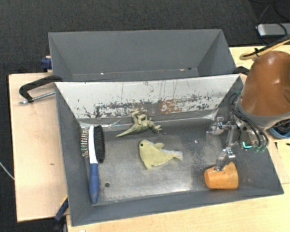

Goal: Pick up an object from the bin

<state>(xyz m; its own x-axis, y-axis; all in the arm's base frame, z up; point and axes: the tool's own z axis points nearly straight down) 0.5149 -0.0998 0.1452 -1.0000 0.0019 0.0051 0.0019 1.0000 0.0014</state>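
Reaching into the grey metal bin's [130, 54] near right corner, the gripper [222, 163] touches a rounded orange block's [223, 178] top; open or closed, I cannot tell.

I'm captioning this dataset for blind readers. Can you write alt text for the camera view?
The robot arm's gripper is poised over a rounded orange block in the front right corner of a grey metal bin. A blue-handled brush, an olive toy dinosaur and a pale yellow whale-shaped toy lie farther left.
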